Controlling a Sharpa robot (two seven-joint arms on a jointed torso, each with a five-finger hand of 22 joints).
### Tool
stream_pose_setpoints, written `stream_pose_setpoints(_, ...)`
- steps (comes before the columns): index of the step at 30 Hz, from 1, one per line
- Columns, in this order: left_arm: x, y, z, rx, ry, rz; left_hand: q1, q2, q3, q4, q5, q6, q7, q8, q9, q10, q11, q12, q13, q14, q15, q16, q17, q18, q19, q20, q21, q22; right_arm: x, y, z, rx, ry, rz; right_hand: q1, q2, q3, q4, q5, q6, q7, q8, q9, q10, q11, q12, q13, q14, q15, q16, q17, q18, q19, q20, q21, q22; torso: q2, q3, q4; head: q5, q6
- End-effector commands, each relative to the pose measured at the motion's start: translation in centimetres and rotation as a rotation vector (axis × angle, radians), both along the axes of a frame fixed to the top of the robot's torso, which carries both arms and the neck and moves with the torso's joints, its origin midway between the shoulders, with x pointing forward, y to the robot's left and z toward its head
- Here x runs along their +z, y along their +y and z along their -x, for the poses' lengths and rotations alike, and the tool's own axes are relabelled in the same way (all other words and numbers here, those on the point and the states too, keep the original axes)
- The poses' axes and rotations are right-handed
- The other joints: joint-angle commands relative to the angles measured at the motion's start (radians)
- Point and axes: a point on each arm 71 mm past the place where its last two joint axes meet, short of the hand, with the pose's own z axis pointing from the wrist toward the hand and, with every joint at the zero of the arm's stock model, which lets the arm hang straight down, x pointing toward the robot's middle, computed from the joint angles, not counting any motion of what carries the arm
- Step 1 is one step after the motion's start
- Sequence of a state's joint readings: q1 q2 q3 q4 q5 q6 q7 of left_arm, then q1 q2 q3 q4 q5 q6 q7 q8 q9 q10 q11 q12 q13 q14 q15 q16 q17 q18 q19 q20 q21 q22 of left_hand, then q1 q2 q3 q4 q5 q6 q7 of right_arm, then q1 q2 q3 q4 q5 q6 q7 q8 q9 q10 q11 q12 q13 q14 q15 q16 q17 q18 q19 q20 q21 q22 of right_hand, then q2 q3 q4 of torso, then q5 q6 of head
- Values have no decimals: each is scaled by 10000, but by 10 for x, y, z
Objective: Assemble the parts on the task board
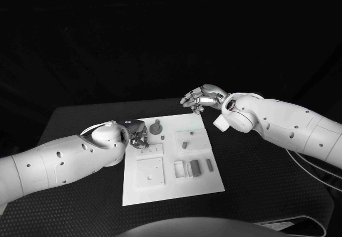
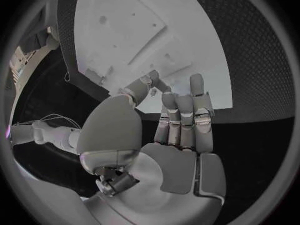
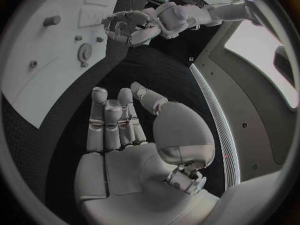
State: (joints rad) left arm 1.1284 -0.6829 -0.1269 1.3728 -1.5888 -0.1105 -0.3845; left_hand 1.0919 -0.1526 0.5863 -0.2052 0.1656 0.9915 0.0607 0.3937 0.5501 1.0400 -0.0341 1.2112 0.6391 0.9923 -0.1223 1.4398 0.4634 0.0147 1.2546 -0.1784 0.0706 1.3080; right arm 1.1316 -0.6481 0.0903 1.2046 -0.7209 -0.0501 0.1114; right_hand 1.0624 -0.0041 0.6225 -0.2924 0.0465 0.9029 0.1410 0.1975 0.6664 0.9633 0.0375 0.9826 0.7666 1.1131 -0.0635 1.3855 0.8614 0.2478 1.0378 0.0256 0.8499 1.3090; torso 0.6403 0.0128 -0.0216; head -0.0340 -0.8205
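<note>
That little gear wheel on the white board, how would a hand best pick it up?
Probably from straight above, pinching the gear across its toothed rim between thumb and a fingertip. It seems to lie flat on the task board, so there is no side to get under. The left hand hovers right beside it, so it looks the handier one once it has put down what it seems to hold.

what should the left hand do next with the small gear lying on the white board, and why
Probably put down what the left hand seems to hold, then lower it onto the small round toothed gear and pinch it. That silver hand seems to hold something small and hovers at the left edge of the white rectangular task board, with the gear lying loose just beside it. The right hand is free but sits beyond the board's far corner, farther from the parts.
</note>
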Motion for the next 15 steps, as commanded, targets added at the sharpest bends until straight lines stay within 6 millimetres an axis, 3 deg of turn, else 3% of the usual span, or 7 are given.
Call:
stream_pose_setpoints(1, -3, -3, 1, -201, 384, -999, 64, 37, 13, -76, 83, 198, 184, -15, 371, 18, 31, -58, 8, -50, -42, -84, 15, -147, -32, 62, -55, 3, -1, 2, 1, 176, -1, 47, -116, -20, -43, 10, 37, -20, 70, -70, -12, 3, -11, 45, -12, -8, -83, -44, -9, 140, 89, 2, -55, 119, 5, -4, -9, 20, 8)
stream_pose_setpoints(15, -3, -11, -2, -99, 159, -1781, -96, -15, -52, 11, 142, 205, 202, -54, 407, 7, 52, -94, 22, -69, 5, -109, 32, -147, -66, 93, -37, -19, -1, 3, 1, 163, 17, 55, -130, -23, -45, 15, 37, -22, 72, -72, -13, 4, -10, 47, -15, -7, -81, -44, -10, 140, 91, 3, -56, 119, 8, 11, -12, 69, 14)
